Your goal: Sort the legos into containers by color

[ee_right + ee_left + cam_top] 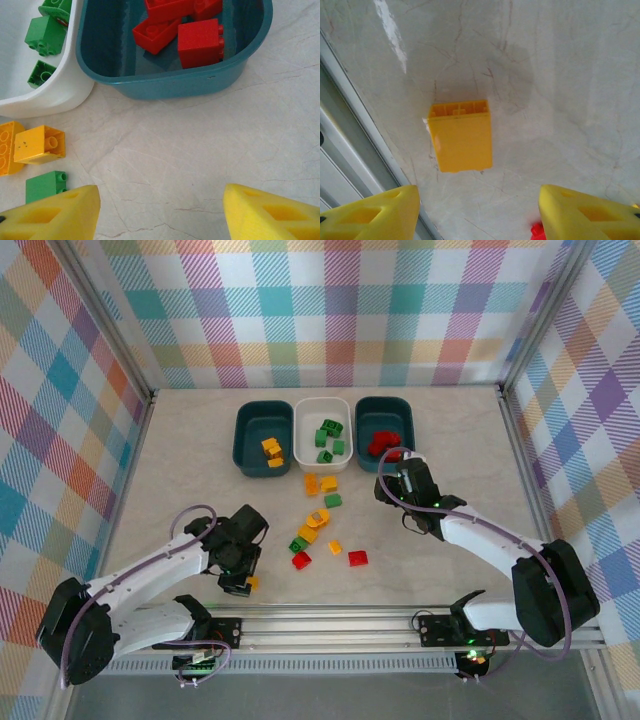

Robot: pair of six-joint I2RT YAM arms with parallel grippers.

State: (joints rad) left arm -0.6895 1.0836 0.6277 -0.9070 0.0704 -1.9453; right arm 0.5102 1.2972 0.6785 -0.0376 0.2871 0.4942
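Hovering above lone yellow brick (461, 135) near front rail (352, 160), left gripper (479, 207) stood open, empty; pick-up step seemingly in hand. Next called for descent, closing, carry to left teal tub (241, 440); right gripper (160, 210) open, empty beside red-brick tub (167, 86)

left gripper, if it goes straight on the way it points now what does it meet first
Most likely the small yellow plastic lego brick lying on the pale marbled table, ahead of the open left gripper and roughly between its fingers; how far off it is stays unclear.

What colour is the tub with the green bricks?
White. The tub shows best from the top camera.
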